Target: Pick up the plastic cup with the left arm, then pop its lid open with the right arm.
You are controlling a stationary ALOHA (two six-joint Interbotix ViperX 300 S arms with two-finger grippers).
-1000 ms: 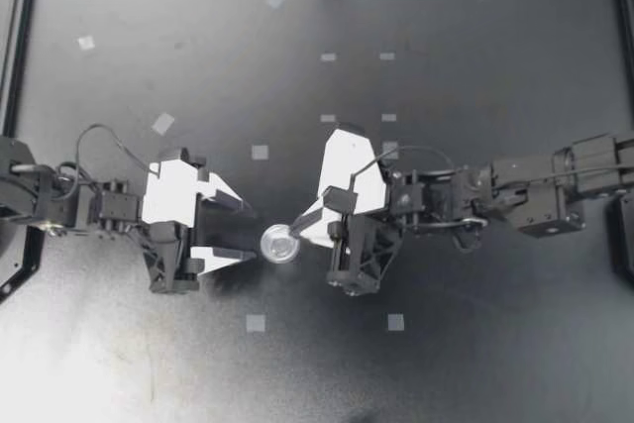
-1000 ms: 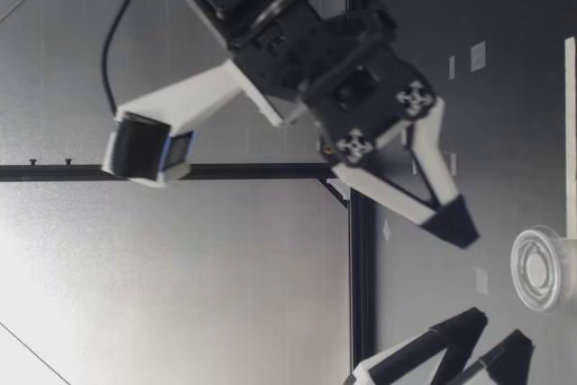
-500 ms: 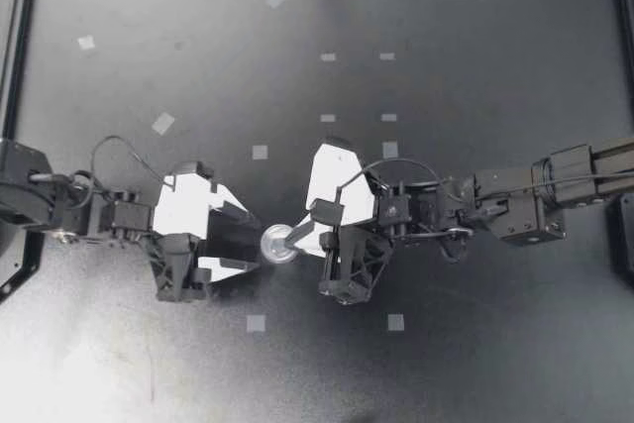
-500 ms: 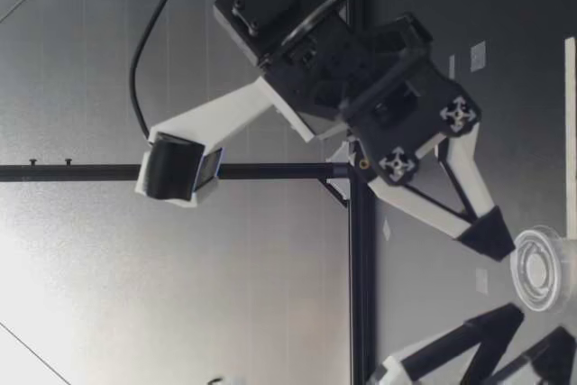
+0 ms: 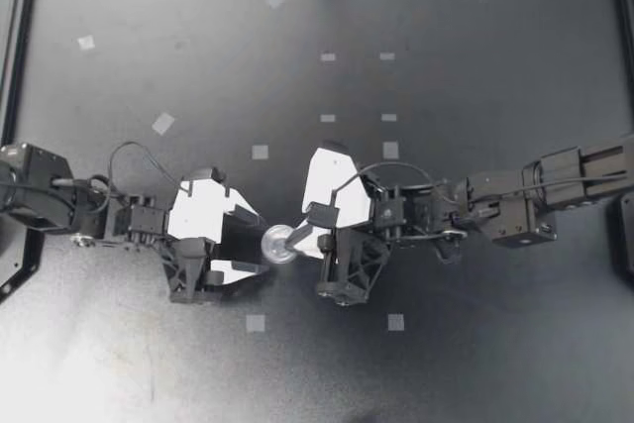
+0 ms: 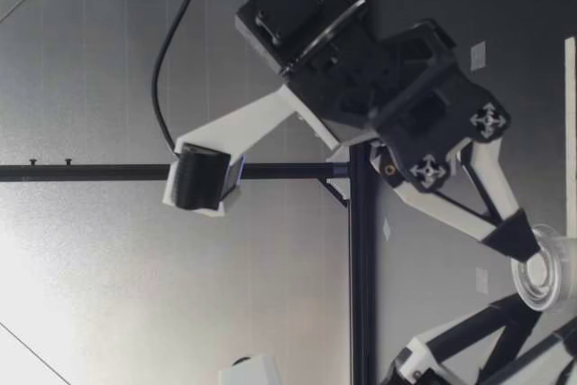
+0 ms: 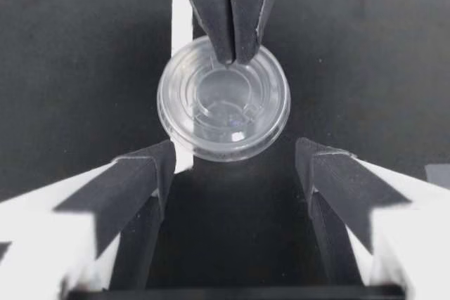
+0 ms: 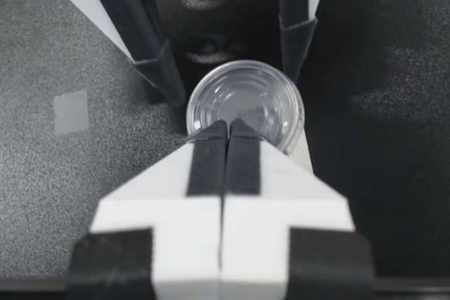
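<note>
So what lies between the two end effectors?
A small clear round plastic cup: the left end effector's open fingers flank it, the right end effector's shut tips sit at its rim. The left wrist view shows it best.

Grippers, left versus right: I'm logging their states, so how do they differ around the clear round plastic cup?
The left gripper is open, fingers spread wide near the clear round plastic cup; the right gripper is shut, fingertips together at the cup's rim. Both point at the cup from opposite sides.

Cup (image 5: 278, 245) on table (image 5: 456, 37), between left pincer (image 5: 258, 242) and right pincer (image 5: 293, 239).
</note>
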